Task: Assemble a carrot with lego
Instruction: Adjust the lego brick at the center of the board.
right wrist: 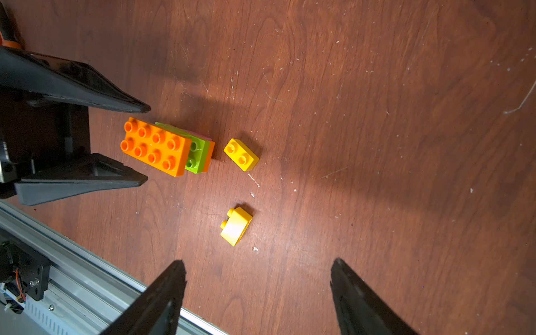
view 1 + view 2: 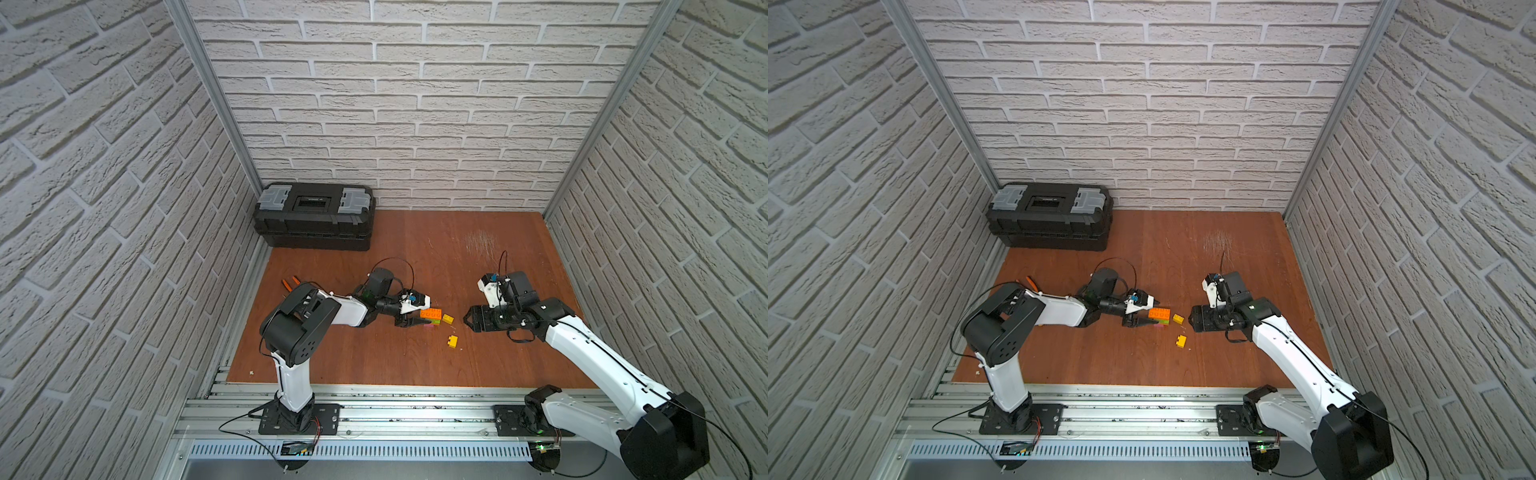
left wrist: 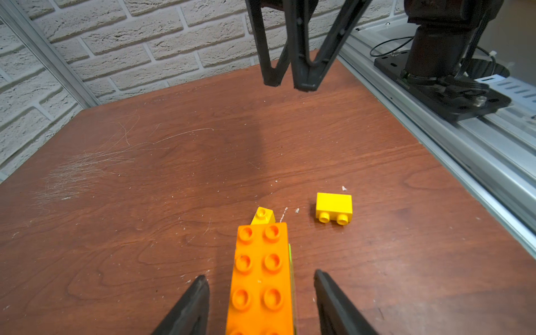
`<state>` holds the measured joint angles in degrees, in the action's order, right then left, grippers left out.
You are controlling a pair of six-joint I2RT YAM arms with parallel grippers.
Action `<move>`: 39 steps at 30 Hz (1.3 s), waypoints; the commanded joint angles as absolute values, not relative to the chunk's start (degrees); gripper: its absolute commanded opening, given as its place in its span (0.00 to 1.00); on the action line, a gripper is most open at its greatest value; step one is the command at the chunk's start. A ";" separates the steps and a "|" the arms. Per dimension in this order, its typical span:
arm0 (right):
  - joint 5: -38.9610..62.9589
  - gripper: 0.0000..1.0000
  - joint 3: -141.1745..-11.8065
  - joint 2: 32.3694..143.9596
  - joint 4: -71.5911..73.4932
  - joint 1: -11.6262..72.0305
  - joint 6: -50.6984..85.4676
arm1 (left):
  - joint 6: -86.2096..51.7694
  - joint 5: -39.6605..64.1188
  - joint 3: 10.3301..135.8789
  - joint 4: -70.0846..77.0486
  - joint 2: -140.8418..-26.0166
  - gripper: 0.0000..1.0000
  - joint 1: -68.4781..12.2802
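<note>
Two jaws of the left gripper are standing apart, straddling the carrot, with a gap showing on either side. An upright yellow brick is sitting just beyond their tips. A tipped yellow brick is lying ahead of the right gripper, whose jaws are gaping wide and empty.

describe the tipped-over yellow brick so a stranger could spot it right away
On the brown wooden table, an orange-topped brick stack sits near the middle. Two yellow bricks lie beside it toward the right arm. The tipped yellow brick is the one nearer the front rail, lying on its side, while the upright yellow brick shows studs up.
</note>
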<state>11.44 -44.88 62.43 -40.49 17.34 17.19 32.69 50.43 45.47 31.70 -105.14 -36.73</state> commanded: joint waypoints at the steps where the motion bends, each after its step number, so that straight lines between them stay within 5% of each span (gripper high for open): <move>1: 11.51 0.80 -46.11 62.57 -39.75 17.05 17.11 | 32.13 49.90 45.41 30.58 -104.02 0.61 -37.26; 39: 12.57 0.79 -44.12 61.86 -39.19 17.05 17.80 | 33.03 46.24 53.56 15.27 -105.90 0.56 -38.81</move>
<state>11.92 -44.82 62.48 -40.45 17.34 17.39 32.34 46.11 52.12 16.84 -105.08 -38.35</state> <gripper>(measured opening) 0.790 0.556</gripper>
